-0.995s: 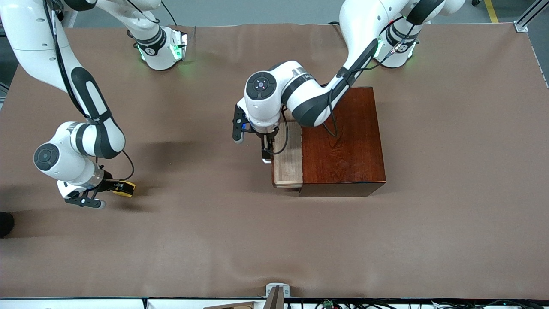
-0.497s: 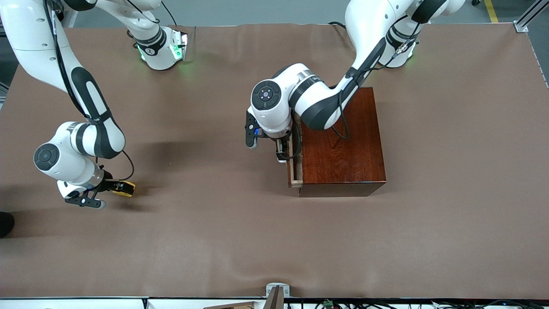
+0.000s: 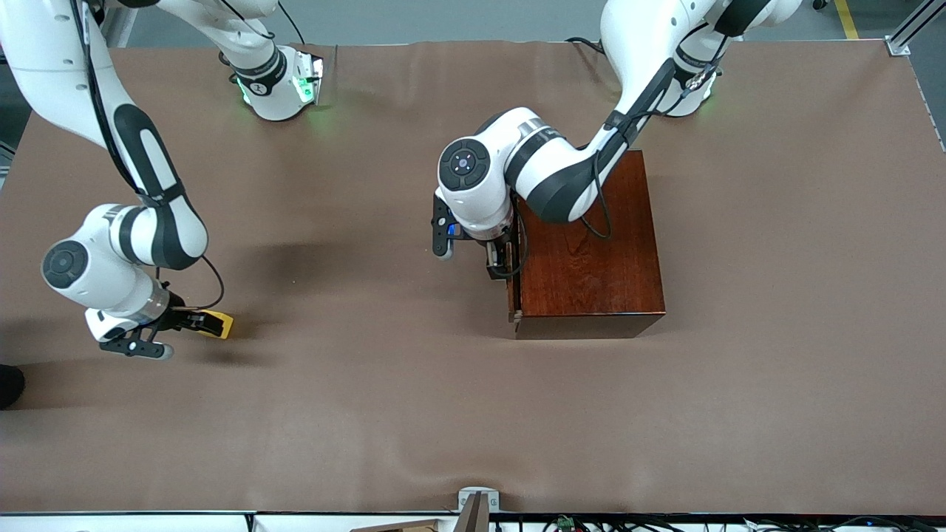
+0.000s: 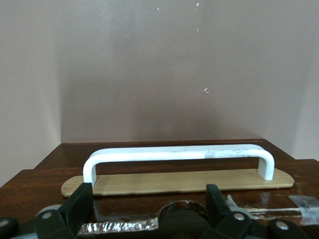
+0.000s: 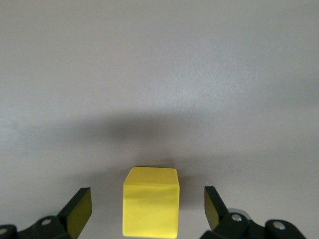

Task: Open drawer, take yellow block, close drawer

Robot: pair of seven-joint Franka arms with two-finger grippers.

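The drawer (image 3: 515, 284) was seen nearly shut, the left gripper (image 3: 501, 262) at its white handle (image 4: 178, 158), fingers spread. The yellow block (image 5: 150, 201) lay on the tabletop (image 3: 414, 399) between the right gripper's (image 3: 194, 322) wide-open fingers, ungrasped.

Table (image 3: 458, 414): broad, covered in a plain brown sheet with slight wrinkles. Resting directly on it:
- Glossy dark reddish-brown wooden box (image 3: 591, 258), toward the left arm's end, its drawer (image 3: 513, 288) facing the right arm's end.
- Yellow block (image 3: 219, 324), small cube, toward the right arm's end, well apart from the box and nearer to the front camera than the box's middle.
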